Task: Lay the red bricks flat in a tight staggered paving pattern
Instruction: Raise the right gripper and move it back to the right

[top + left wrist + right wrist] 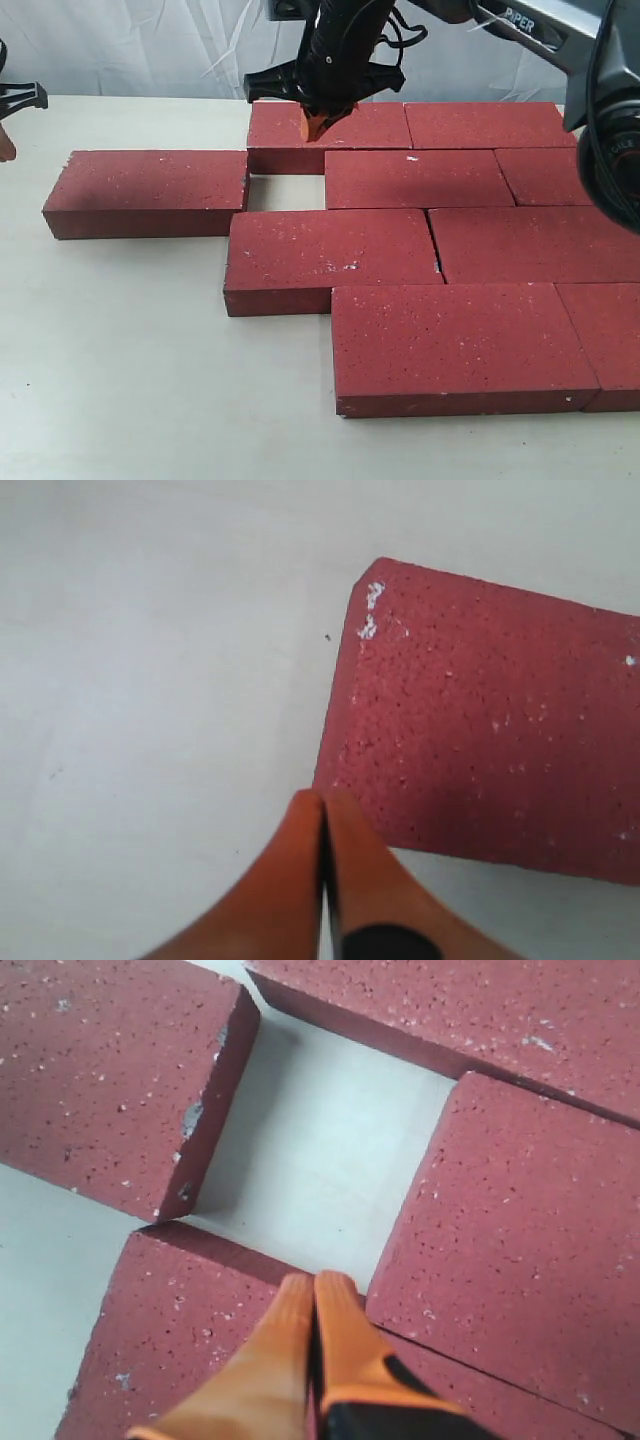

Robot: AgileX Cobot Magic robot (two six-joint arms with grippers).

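Several red bricks lie flat in staggered rows. One brick (pixel 145 190) lies apart at the left, with a bare gap (pixel 285 190) between it and the second-row brick (pixel 420 178). My right gripper (pixel 318 125) is shut and empty, its orange tips hovering above the bricks. In the right wrist view the shut gripper (pixel 315 1282) sits over the third-row brick (pixel 180 1340) at the edge of the gap (pixel 320 1160). My left gripper (pixel 322 800) is shut and empty beside a brick's corner (pixel 480 740), and it shows at the far left edge (pixel 5 145).
The pale table (pixel 130 360) is bare at the front left. The third-row brick (pixel 330 258) and front brick (pixel 460 345) step out to the right. The right arm (pixel 540 30) reaches across the back. A white curtain (pixel 130 45) hangs behind.
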